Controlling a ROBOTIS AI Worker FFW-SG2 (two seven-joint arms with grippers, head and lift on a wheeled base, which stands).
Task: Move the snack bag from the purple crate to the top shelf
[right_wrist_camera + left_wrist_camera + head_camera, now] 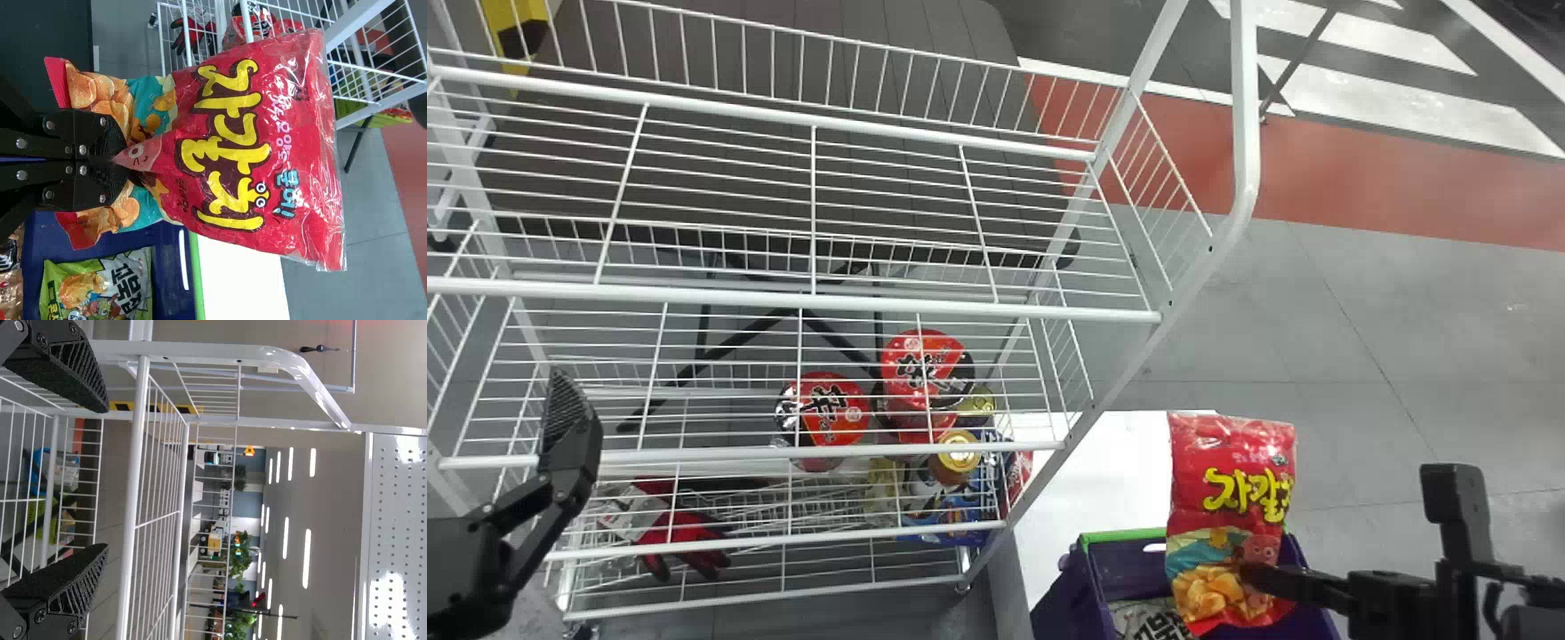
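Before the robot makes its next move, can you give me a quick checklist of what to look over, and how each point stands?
1. Snack bag gripped: ok, the right gripper pinches it near its lower end.
2. Bag upright: ok, its lettering reads level in the head view.
3. Bag's lower end above the rim of the purple crate: cannot tell, the bag hides part of the crate.
4. Bag over the top shelf: not ok, it hangs off to the shelf's right.
5. Left gripper away from the bag: ok, it is open at the shelves' left end.
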